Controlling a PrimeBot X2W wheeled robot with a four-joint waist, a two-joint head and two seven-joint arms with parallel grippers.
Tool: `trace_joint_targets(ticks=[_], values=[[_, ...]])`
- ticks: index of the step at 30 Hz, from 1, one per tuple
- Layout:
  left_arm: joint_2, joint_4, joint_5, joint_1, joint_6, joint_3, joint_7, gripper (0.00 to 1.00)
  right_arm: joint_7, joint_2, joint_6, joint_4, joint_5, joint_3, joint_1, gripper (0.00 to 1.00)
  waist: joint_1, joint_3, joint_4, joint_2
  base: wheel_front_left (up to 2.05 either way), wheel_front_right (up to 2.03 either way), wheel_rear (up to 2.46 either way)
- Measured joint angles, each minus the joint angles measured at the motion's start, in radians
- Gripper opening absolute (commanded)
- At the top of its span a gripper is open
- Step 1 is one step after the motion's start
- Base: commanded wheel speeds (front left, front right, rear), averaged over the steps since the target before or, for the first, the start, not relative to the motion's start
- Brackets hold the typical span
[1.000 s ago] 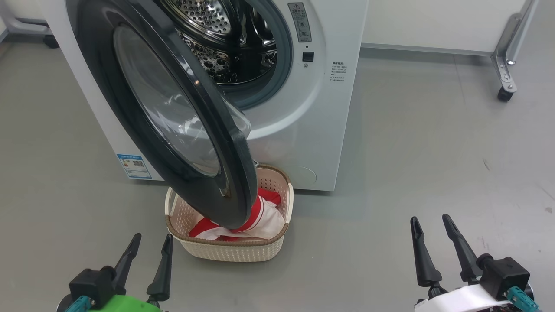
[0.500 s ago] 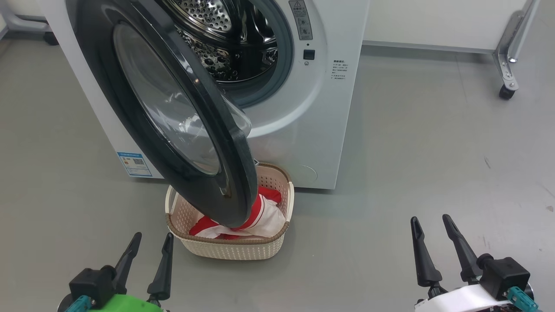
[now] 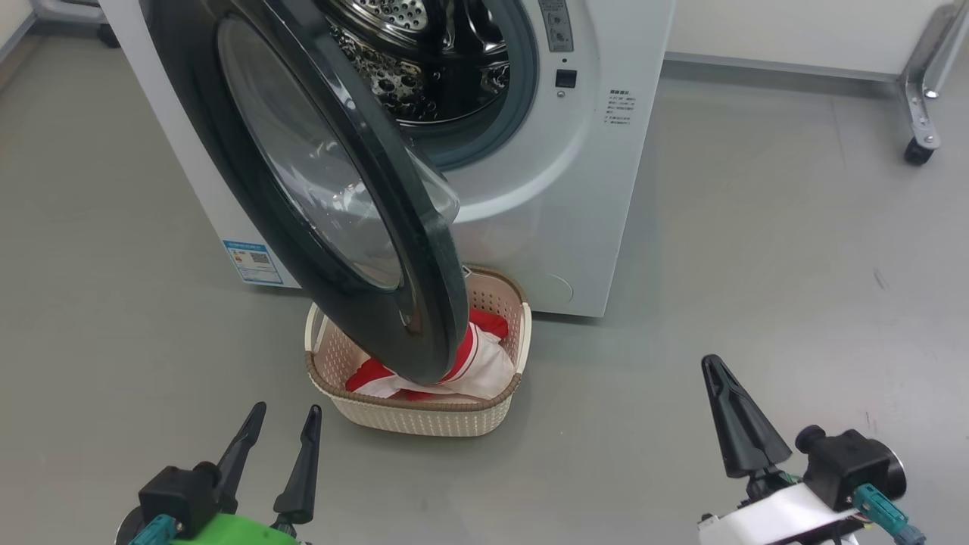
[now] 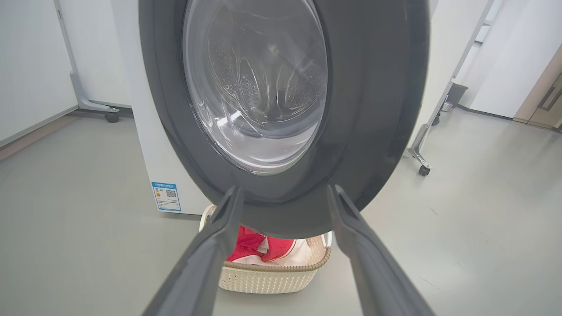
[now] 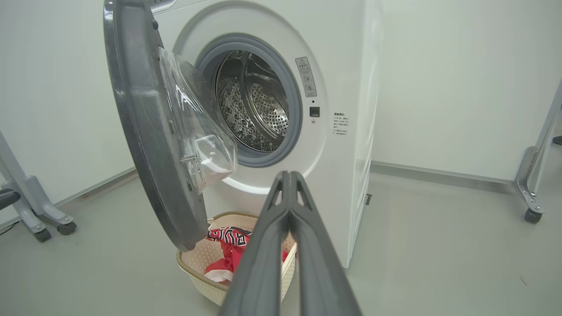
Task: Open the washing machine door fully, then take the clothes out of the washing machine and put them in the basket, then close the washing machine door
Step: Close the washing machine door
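**Right hand clenched; door awaiting closure**

Since a second ago the right hand has drawn its two dark fingers together into one wedge, holding nothing; the head camera has also shifted slightly. Left hand stands released, fingers spread, facing the washing machine door. Clothes, soft red-and-white fabric, lie crumpled in the basket, a cream perforated plastic tub with a brown woven-look rim, on the floor just before the washing machine. Door: glossy black ring round a bulging clear bowl, swung out over the basket. The perforated steel drum appears empty, though its lower part is hidden. Closing is judged the step in hand: next, a push on the door's outer face until it latches.
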Motion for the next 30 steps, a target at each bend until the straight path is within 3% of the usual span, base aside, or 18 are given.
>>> trace_joint_targets(ticks=[20,30], values=[[-0.048,-0.012,-0.001,-0.092,0.0,-0.052,0.0,1.0,0.088,-0.09,0.014,-0.012,-0.082,0.362,-0.342,0.0,0.0,0.125,0.167,0.0,0.0,0.0,0.0],[-0.064,-0.011,-0.008,-0.12,0.0,-0.054,0.0,1.0,0.109,-0.117,0.014,0.061,-0.034,0.408,-0.444,0.0,0.0,0.182,0.267,0.0,0.0,0.0,0.0]])
